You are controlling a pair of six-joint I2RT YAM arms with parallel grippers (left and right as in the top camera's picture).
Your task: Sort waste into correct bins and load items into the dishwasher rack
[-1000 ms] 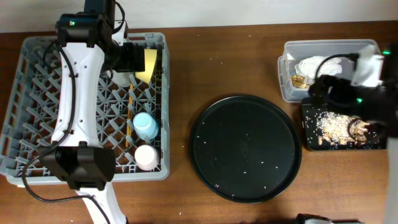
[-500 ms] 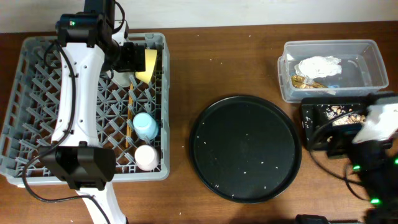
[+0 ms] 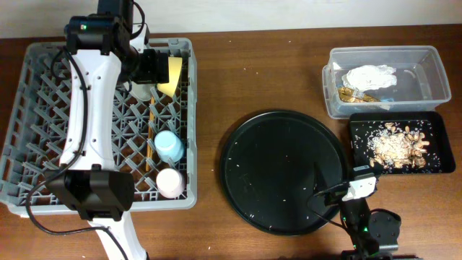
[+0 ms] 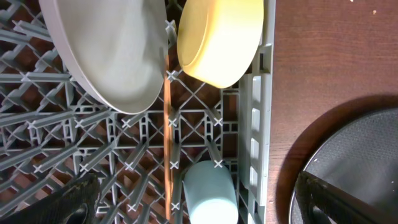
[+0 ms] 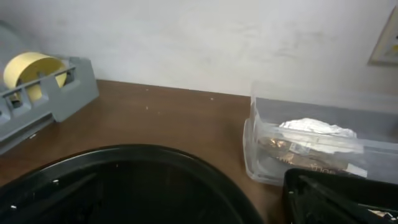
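1. Judging from how things lie, the task looks close to finished – every dish is in the rack and the round black tray holds nothing but a scatter of pale crumbs.
2. Loaded in the rack: one white plate on edge, one yellow bowl just beside it, one blue cup, one pink cup, and the chopsticks lying along the pegs. They read as a single thin line, so I cannot split the pair.
3. Sorted waste: one crumpled napkin lies in the clear tub with a few brownish bits beside it, and a heap of tan food scraps sits in the black bin.
4. Left to do, as I judge it: at most the crumbs on the round tray.
5. Left gripper hovers over the rack near the plate and bowl, jaws spread wide and holding nothing.
6. Right gripper sits low at the near edge of the table, beside the round tray – its jaws are wide open, and nothing shows in its hold
7. Totals: two bins, one rack, one round tray, five dish items counting the chopsticks as one
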